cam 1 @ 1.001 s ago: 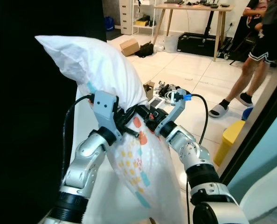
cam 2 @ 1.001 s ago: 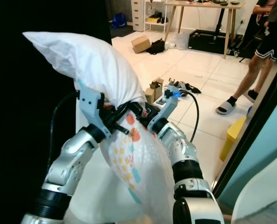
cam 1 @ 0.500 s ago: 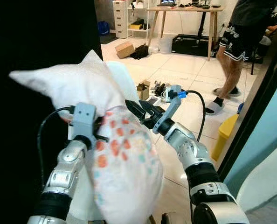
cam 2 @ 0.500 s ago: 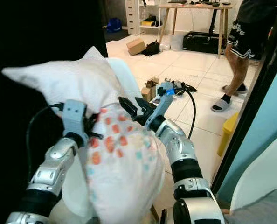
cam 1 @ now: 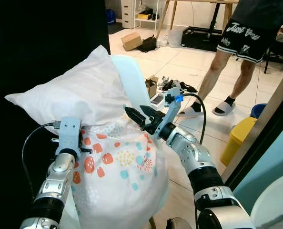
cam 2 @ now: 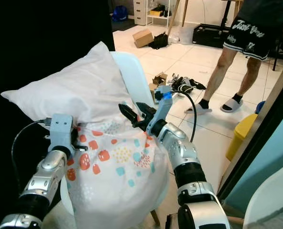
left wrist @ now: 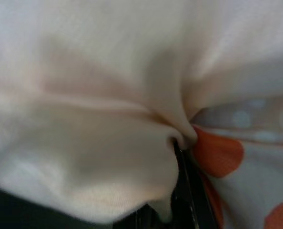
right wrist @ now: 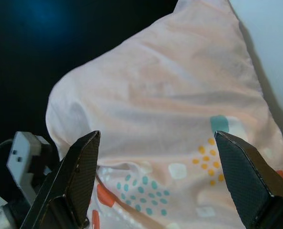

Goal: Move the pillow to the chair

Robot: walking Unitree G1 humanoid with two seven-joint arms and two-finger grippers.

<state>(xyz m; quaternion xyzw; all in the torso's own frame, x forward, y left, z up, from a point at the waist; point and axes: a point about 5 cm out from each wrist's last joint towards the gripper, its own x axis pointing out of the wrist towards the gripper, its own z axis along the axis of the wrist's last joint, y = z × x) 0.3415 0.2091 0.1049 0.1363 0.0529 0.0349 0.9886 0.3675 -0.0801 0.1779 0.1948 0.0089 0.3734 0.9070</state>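
Left eye view showed the pillow (cam 1: 103,143) in the middle and lower left of the frame, big and soft, lying on the pale chair (cam 1: 132,81). The chair's back stood up just behind it, near the top middle. The pillow's long way ran from the upper left of the frame down toward the bottom, and its dotted part hung low at the bottom middle.

The left end effector (cam 1: 82,145) was at the lower left of the frame, pressed into the pillow's side. In the left wrist view a black finger (left wrist: 186,191) had a fold of the cloth pinched tight, so it was closed on the pillow.

The right end effector (cam 1: 137,116) was in the middle of the frame, just above the pillow's top. Its two fingers were spread wide apart and held nothing. In the right wrist view the pillow lay straight ahead between the two wide fingers.

So the left one was the nearer one, touching the pillow. I think the pillow was nearly in place, and the left one only had to let go and pull back toward the left.

A person (cam 1: 237,52) stood on the tiled floor (cam 1: 198,71) at the upper right, well apart.
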